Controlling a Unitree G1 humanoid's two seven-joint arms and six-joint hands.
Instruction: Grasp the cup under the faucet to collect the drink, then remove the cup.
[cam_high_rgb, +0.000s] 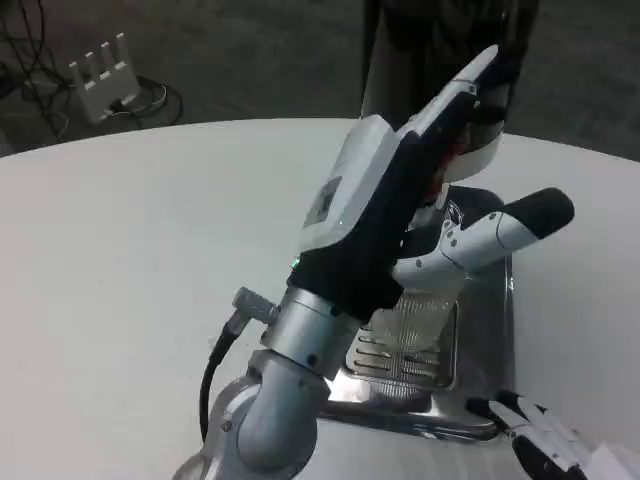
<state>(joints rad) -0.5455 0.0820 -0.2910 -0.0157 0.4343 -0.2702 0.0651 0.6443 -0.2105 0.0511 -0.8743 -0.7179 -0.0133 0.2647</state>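
At frame centre, the left robot hand (420, 190) is above the clear ribbed cup (418, 318) on the metal drip tray (480, 350). At lower right, the right robot hand is open and empty.

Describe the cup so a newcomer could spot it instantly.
Start at the shiny metal drip tray on the white round table. On its slotted grate stands a clear ribbed plastic cup, below the left hand. It is the only see-through thing there.

A round white surface (130, 260) fills most of the frame. Behind it, dark grey carpeted floor (260, 60) spans the top, with a white router and black cables (30, 50) at upper left.
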